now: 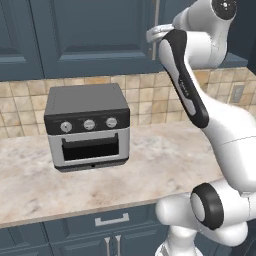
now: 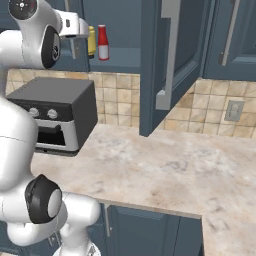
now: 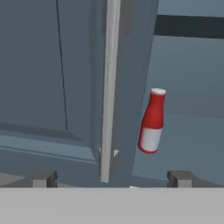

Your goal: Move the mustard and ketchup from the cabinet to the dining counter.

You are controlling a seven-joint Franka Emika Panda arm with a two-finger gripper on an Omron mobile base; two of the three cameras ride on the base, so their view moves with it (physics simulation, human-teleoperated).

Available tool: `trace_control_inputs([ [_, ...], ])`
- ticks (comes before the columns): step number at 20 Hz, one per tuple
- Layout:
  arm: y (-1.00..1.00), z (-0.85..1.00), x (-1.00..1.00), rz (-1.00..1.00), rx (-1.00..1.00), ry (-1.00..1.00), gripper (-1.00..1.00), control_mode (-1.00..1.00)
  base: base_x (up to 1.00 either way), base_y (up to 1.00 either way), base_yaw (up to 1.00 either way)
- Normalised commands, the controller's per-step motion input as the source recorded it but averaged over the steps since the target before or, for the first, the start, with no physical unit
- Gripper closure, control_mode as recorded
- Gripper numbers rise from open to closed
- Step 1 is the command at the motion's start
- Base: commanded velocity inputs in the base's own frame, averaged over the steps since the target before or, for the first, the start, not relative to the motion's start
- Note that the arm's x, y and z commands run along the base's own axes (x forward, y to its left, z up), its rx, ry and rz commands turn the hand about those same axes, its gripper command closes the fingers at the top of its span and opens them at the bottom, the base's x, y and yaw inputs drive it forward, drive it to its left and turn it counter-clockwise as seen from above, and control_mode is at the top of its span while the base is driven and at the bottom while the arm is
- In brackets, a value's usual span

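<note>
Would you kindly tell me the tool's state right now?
Tool: open and empty, fingertips wide apart, facing the ketchup in the cabinet.

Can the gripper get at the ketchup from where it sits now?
Probably not straight ahead: the open gripper faces a cabinet door edge and its handle. The ketchup stands on the shelf just beside it, so shifting sideways should clear it.

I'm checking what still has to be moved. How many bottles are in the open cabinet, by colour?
Yellow, the mustard: 1
Red, the ketchup: 1
Total: 2, both standing on the cabinet shelf.
</note>
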Motion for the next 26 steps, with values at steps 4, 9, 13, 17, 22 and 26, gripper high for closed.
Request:
trace_control_inputs([
  [4, 0.06, 0.02, 0.47, -0.02, 0.0, 0.0, -1.0, -1.0, 0.0, 0.0, 0.0],
  [9, 0.06, 0.01, 0.4, -0.03, 0.0, 0.0, -1.0, -1.0, 0.0, 0.0, 0.0],
  [13, 0.13, 0.0, 0.42, -0.06, 0.0, 0.0, -1.0, -1.0, 0.0, 0.0, 0.0],
  [17, 0.09, 0.0, 0.41, -0.05, 0.0, 0.0, -1.0, -1.0, 0.0, 0.0, 0.0],
  [22, 0.02, 0.0, 0.42, -0.02, 0.0, 0.0, -1.0, -1.0, 0.0, 0.0, 0.0],
  [26, 0.0, 0.0, 0.34, 0.0, 0.0, 0.0, 1.0, -1.0, 0.0, 0.0, 0.0],
])
